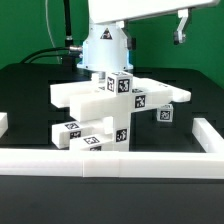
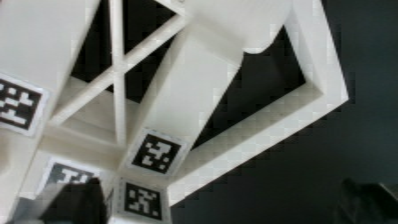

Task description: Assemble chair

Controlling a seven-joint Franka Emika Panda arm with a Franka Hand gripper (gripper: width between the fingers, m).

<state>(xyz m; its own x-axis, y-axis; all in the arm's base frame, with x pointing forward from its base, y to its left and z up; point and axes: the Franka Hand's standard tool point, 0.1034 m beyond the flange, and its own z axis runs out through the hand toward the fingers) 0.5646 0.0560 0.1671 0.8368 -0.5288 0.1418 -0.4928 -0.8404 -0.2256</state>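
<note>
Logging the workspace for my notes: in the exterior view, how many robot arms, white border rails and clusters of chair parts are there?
Robot arm: 1
Border rails: 3
Chair-parts cluster: 1
Total: 5

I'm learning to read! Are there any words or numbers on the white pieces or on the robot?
No words, letters or numbers can be read in either view.
The small matte white blocky plastic chair parts carry only square black-and-white pattern tags, which are pictures, not writing.
The wrist view shows more such tags, also without letters.
The glossy white robot arm shows no label I can read; it is too small and blurred.
</note>
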